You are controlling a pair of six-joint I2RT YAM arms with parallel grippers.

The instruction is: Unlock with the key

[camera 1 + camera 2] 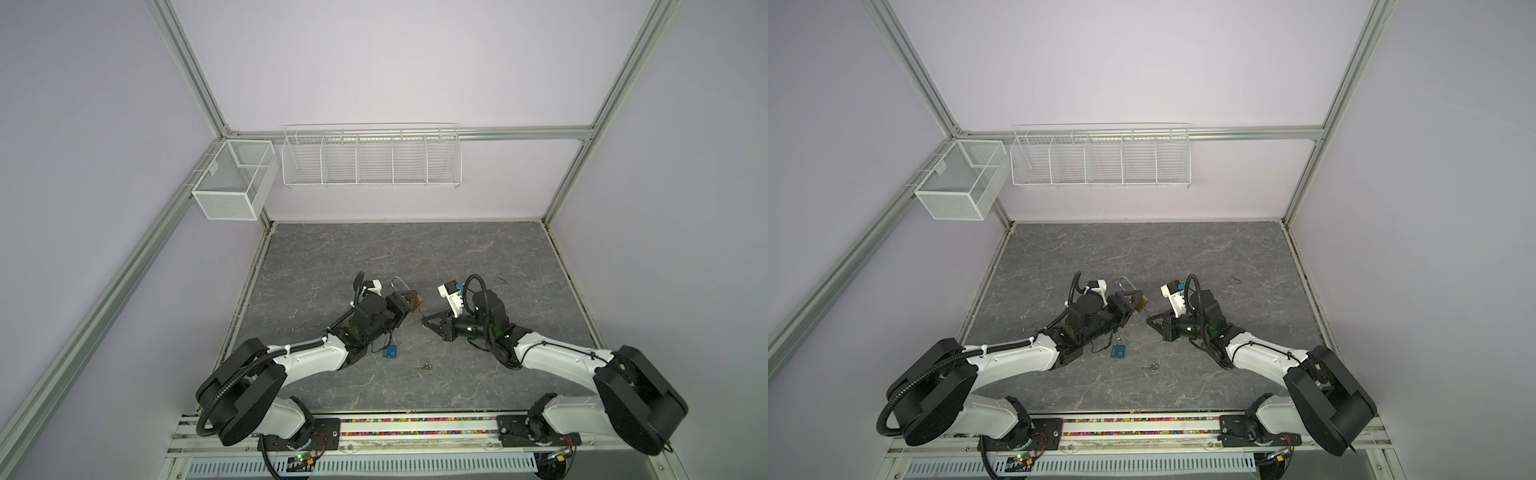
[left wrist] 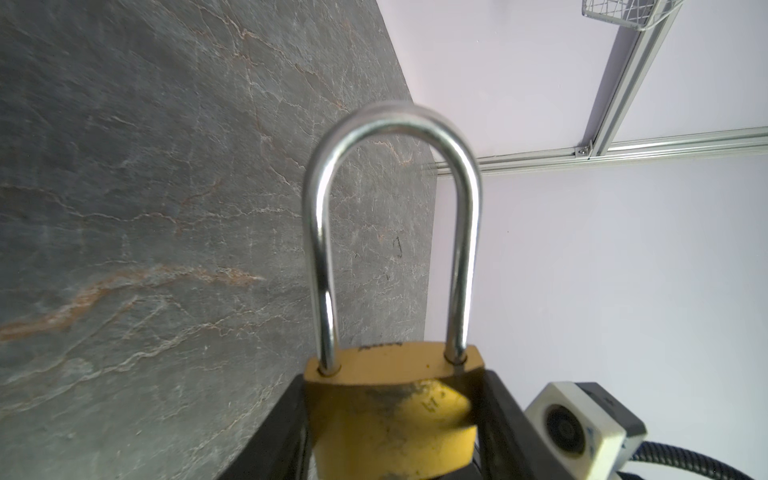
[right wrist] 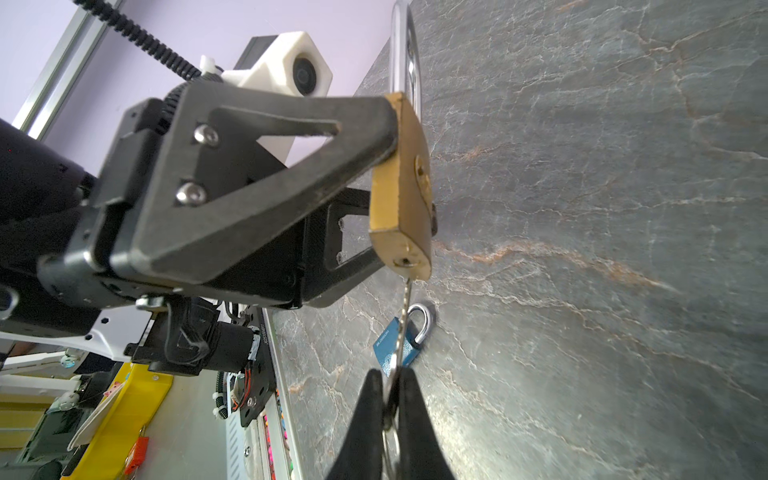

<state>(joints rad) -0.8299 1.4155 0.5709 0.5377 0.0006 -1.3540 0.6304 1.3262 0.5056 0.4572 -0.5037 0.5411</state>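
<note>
In both top views the left gripper is clamped across the brass padlock, held above the table. The right gripper, just beside the brass padlock's underside, is pinched tight on the key. A blue padlock and a spare key lie nearer the robot than the brass padlock.

Left wrist view: both legs of the shackle sit in the body, so it looks locked. Its scratched marks are unreadable.

Right wrist view: the key tip is just short of the keyhole, so pushing in and turning remain. The blue padlock's white lettering is too blurred to read.
</note>
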